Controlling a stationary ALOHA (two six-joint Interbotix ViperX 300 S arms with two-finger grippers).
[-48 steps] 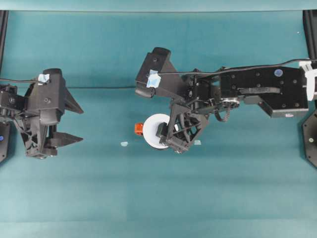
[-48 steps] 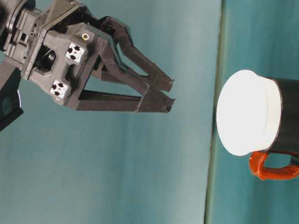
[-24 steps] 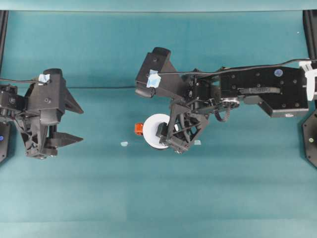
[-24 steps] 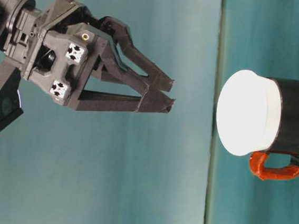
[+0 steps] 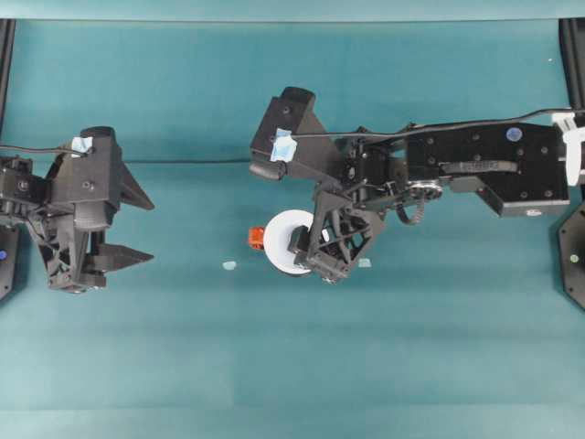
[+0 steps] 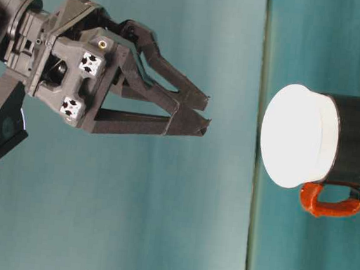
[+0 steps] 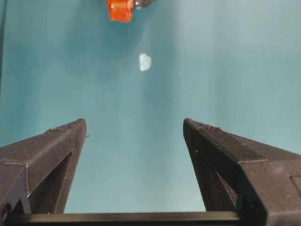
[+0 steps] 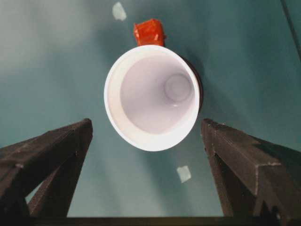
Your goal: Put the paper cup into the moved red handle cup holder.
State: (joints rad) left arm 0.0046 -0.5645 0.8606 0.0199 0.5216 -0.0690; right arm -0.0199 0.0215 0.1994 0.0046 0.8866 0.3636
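Nothing moved across last second — scene static. Paper cup seated in red handle cup holder, rim proud. Right gripper spread, empty, above cup; left gripper spread, well apart. Placement looks done — retreat likely next.

Cup holder cut off at left wrist view's top edge, paper cup partly hidden overhead by right gripper.

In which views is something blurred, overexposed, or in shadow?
Table-level view: the paper cup is overexposed to flat white, while the red handle cup holder shows thin highlights. Right wrist view: the near fingers are dark and soft. Left wrist view: the red handle is blurred at the picture's edge.
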